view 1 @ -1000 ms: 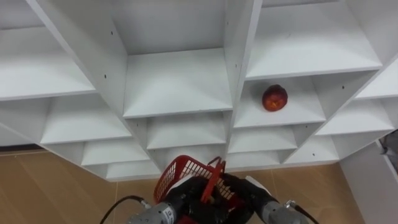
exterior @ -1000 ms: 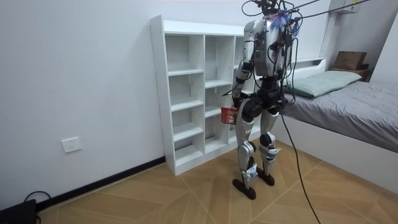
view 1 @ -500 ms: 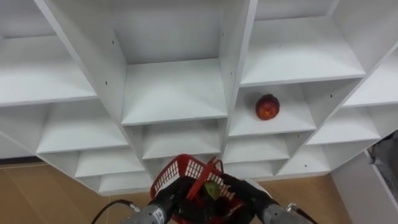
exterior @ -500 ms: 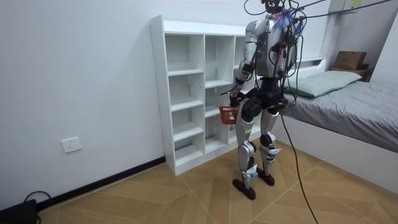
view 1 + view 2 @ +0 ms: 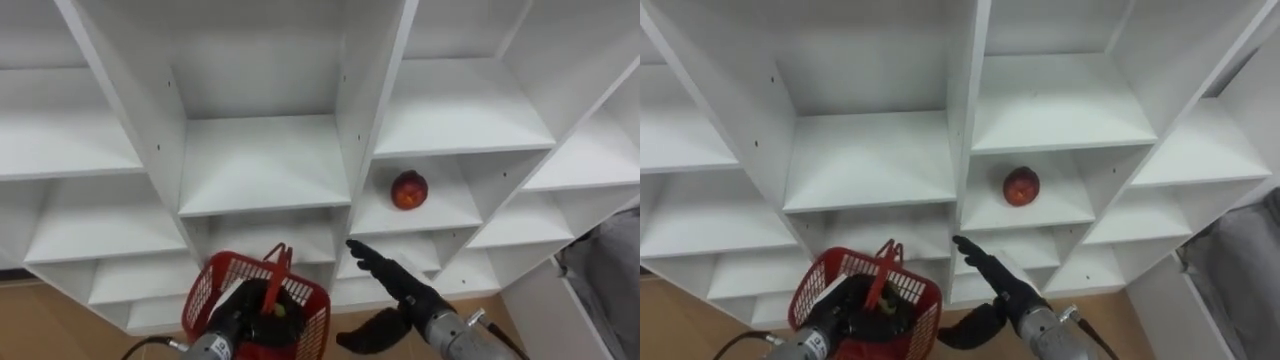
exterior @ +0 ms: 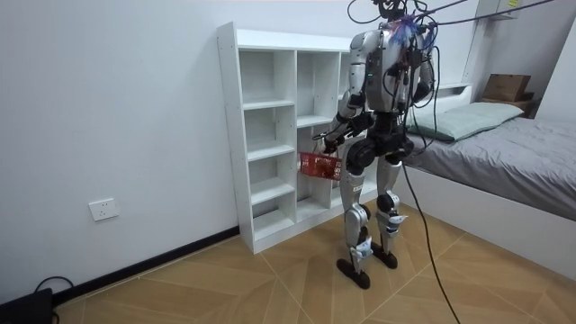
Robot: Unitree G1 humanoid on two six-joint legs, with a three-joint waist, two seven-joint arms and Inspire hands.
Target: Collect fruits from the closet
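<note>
Now the right hand is wide open, touching nothing; the left hand grips the basket by its handle; a red fruit sits on a closet shelf; the room view shows a bed behind the robot.

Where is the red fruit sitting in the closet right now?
In the left eye view the red fruit lies on a white shelf right of centre, above the open right hand and up-right of the red basket.

Silver-grey torso and limbs, black waist, dark cables tangled overhead; black left hand and right hand on silver wrists.
</note>
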